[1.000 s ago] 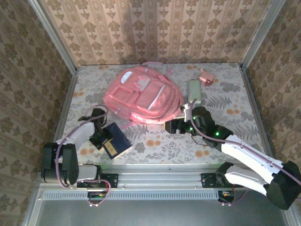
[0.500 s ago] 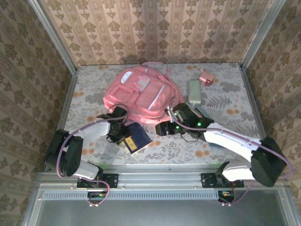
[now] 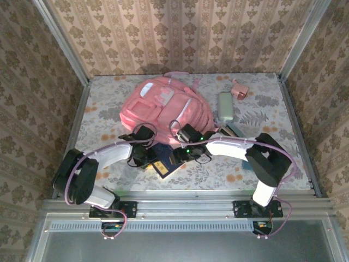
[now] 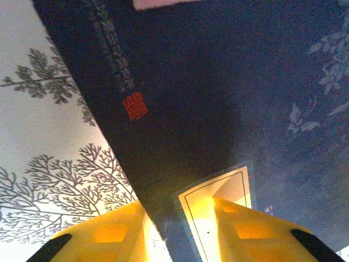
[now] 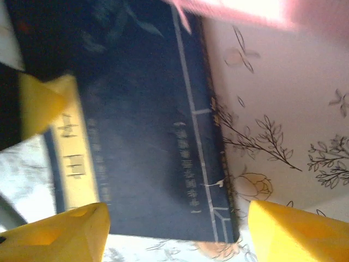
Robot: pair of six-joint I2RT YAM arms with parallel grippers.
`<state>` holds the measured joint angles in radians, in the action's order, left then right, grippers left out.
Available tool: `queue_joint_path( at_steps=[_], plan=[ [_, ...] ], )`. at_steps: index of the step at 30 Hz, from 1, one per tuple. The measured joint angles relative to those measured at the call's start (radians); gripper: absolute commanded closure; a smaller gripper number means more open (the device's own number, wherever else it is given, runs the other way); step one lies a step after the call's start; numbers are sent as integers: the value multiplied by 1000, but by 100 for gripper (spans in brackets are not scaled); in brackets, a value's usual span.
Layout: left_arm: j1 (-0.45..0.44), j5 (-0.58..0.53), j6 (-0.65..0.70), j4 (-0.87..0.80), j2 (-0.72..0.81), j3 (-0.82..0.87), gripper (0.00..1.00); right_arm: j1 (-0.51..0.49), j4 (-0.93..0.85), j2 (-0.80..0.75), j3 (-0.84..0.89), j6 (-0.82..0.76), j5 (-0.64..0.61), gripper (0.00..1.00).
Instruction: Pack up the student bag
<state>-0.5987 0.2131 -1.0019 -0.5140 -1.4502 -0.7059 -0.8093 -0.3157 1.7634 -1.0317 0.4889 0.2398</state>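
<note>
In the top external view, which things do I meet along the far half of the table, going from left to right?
student bag → pale green case → small pink box

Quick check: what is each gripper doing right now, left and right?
Left gripper: partly open at the edge of the dark blue book.
Right gripper: open, fingers spread wide over the same book.
</note>
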Motion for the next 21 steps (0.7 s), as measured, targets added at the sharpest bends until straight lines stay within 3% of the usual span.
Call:
queue_joint_path(
  at_steps=[10,15,21],
  plan=[
    [11,1,74,-13,37,26,64,-43,2,72,-60,-10,-31,40],
    [12,-3,111,-71,83,51,61,-100,26,56,-24,-13,18,49],
    [11,1,172,-108,166,85,59,-119,42,8,48,-5,91,50]
  ],
)
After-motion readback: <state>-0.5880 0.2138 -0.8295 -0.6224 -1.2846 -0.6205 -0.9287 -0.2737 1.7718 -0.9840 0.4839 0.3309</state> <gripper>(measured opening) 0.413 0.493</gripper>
